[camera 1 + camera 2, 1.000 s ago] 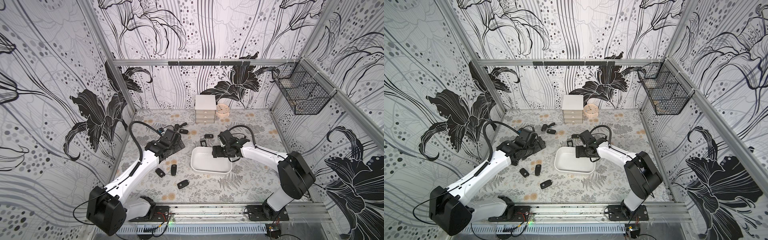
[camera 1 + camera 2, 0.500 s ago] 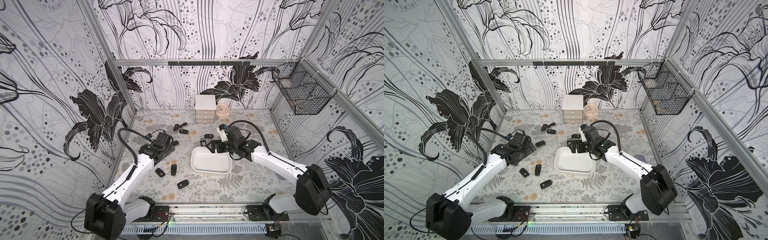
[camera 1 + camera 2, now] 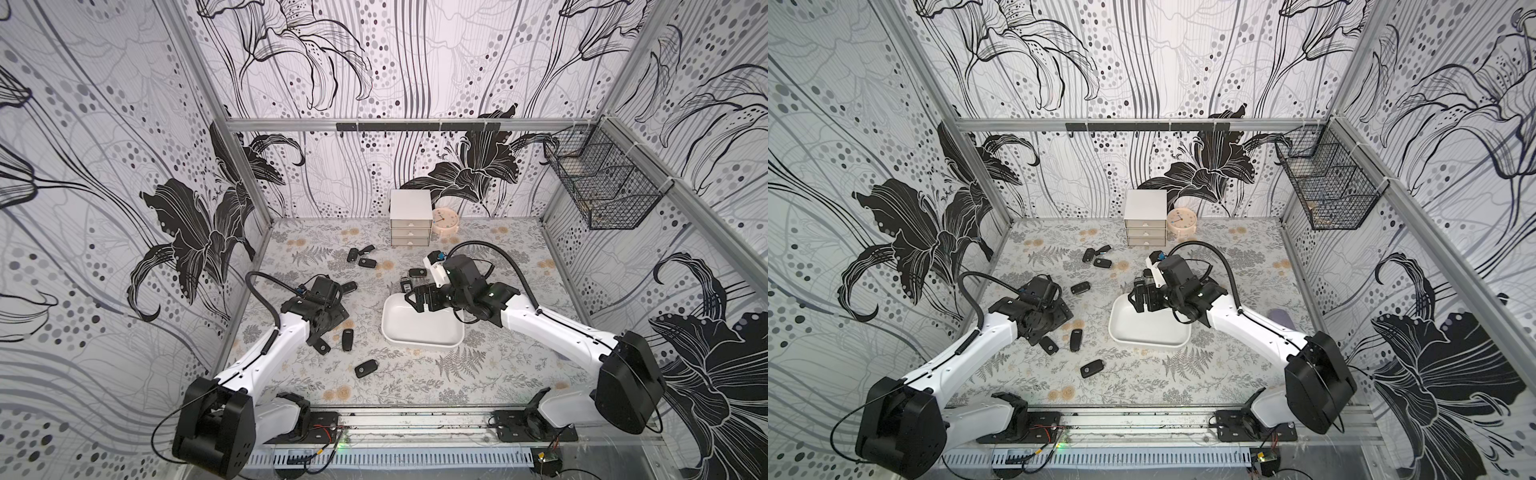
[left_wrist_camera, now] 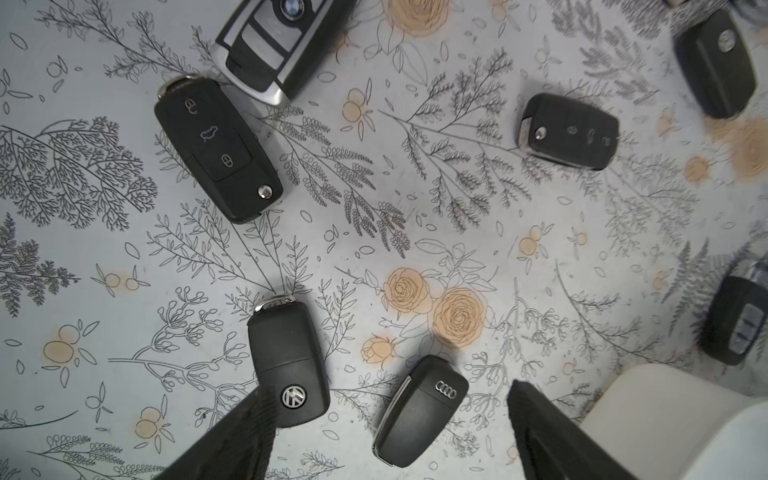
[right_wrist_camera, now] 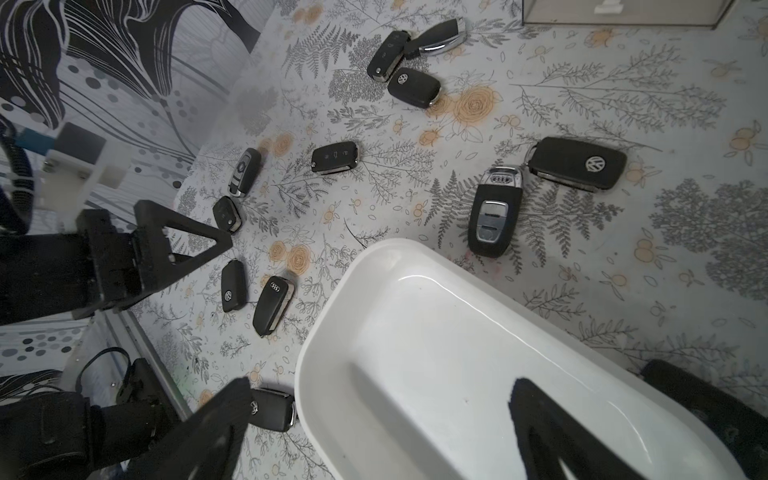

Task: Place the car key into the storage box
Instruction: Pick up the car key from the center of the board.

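Storage box (image 3: 419, 330): glossy white plastic, rounded corners, low walls; sat mid-desk.
Audi car key (image 4: 419, 411): matte black flip fob, chrome trim; lay flat on floral-print desk (image 4: 374, 232), between box and desk's left edge, flanked by ribbed fingers (image 4: 245, 432) of left hand (image 4: 388, 395); hand spread, gripping nothing.
Right hand (image 5: 380, 384): spread wide above box, nothing held.
Logos legible in wrist views only; wire basket (image 3: 611, 208) in top views only.

The right end effector (image 5: 376, 390) hangs spread wide over the white storage box (image 5: 415, 324); an Audi car key (image 5: 494, 212) lies just beside its rim on the bench (image 5: 623, 311).
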Tool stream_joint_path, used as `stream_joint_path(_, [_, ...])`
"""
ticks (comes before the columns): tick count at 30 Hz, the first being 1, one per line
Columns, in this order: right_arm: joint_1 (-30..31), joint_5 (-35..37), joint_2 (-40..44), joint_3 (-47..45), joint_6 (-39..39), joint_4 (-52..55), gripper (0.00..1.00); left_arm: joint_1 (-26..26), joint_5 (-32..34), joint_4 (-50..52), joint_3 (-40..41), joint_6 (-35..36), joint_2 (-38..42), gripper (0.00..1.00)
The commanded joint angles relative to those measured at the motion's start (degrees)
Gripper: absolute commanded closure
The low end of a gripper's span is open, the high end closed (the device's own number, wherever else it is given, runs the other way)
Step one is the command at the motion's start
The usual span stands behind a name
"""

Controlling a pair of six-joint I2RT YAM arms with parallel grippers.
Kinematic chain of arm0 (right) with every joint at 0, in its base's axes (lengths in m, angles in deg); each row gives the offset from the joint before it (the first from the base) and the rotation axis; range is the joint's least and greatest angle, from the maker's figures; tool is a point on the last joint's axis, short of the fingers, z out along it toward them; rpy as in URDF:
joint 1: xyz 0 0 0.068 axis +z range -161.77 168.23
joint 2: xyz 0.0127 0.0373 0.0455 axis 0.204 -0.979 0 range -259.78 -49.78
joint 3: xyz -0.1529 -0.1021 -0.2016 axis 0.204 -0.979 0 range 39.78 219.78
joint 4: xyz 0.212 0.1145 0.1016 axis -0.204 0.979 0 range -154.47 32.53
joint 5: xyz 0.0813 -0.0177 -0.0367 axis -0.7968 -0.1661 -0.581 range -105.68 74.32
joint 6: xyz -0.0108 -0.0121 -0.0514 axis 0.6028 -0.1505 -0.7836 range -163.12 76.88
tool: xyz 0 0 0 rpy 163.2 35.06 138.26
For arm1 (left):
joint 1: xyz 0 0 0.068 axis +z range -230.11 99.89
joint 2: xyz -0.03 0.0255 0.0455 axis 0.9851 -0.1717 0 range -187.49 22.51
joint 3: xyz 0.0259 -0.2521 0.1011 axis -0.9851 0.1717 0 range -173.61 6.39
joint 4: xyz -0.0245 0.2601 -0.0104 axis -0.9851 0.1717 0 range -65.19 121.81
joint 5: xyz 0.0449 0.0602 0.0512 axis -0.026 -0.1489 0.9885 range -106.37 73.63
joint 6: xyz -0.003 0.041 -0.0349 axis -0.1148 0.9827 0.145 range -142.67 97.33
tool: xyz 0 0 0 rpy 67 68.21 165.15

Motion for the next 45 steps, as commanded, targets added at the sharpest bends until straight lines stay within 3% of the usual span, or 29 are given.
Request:
stream_joint_path(1, [0.3, -1.3, -0.7, 0.3, -0.5, 0.5, 0.00, -0.2, 1.4, 3.0, 1.1, -2.5, -0.2, 0.14])
stream_joint_path(4, [0.4, -1.0, -0.4, -0.2, -0.5, 0.3, 0.00, -0.2, 0.2, 0.4, 4.3, -5.2, 1.4, 0.21])
stream_joint_path(10, [0.5, -1.9, 0.2, -0.7, -0.6, 0.9, 0.00, 0.3, -0.5, -1.6, 7.3, -8.6, 0.8, 0.24])
stream_joint_path(15, [0.6, -2.1, 1.1, -1.7, 0.5, 0.1, 0.00, 1.6, -0.5, -2.7, 7.3, -8.0, -2.6, 0.32])
stream_joint_path(21, [1.1, -0.4, 2.8, -2.8, 1.3, 0.3, 0.00, 5.2, -1.2, -5.3, 8.1, -6.0, -5.7, 0.35])
stream_joint_path(28, [1.5, 0.2, 3.2, -3.1, 1.6, 0.8, 0.00, 5.8, -1.4, -7.3, 9.2, -4.5, -8.1, 0.41])
stream_joint_path(45, [3.4, 2.0, 0.9, -2.3, 2.2, 0.2, 0.00, 4.8, -1.5, -5.7, 11.2, -1.5, -2.6, 0.73])
